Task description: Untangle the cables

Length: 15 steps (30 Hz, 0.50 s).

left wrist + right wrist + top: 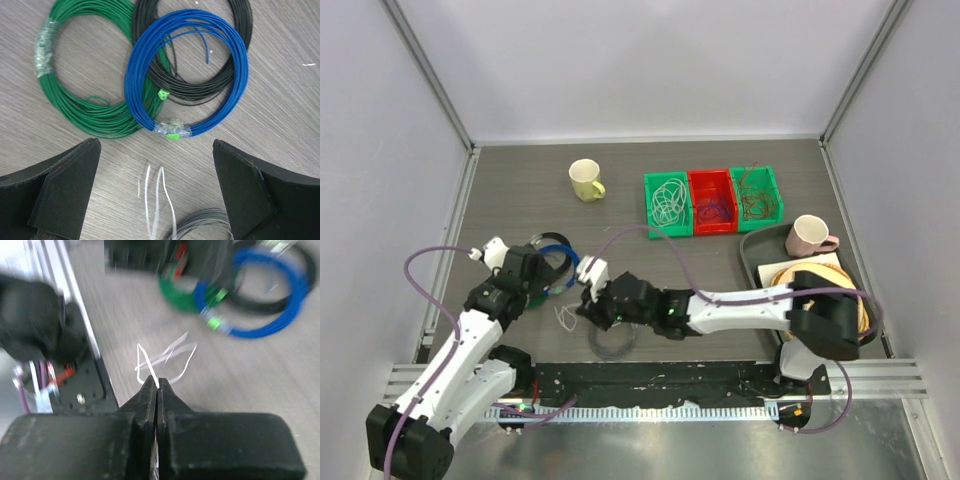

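A thin white cable (167,356) lies in loose loops on the table between the two grippers; it also shows in the top view (565,318) and the left wrist view (156,200). My right gripper (158,385) is shut on a strand of this white cable, well above the table (585,308). My left gripper (155,150) is open and empty, near the white cable. More cables lie sorted in three bins: white (669,200), blue-purple (712,208) and red (757,200).
Thick blue (185,70), green (85,75) and black (200,90) rings lie just past the left gripper. A dark grey coil (613,342) lies under the right wrist. A yellow mug (585,181) stands far left; a tray (752,262) with a pink mug (809,236) stands at the right.
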Each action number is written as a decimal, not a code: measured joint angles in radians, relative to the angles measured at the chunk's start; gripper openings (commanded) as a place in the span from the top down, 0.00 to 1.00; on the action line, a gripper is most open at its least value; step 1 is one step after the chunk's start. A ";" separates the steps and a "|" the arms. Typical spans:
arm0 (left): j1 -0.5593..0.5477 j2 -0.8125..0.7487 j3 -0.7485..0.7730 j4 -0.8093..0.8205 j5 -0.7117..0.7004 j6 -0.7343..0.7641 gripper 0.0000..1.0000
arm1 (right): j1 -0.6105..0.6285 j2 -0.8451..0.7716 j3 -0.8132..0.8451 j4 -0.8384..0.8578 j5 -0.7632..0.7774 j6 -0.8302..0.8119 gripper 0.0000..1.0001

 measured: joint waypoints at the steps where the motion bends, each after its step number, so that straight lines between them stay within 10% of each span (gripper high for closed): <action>1: 0.000 0.002 -0.002 0.011 0.009 0.000 0.00 | -0.010 -0.041 0.000 -0.006 0.023 0.014 0.99; 15: 0.004 0.052 -0.025 0.116 0.059 0.005 0.00 | -0.500 -0.296 0.146 -0.160 0.212 0.119 0.99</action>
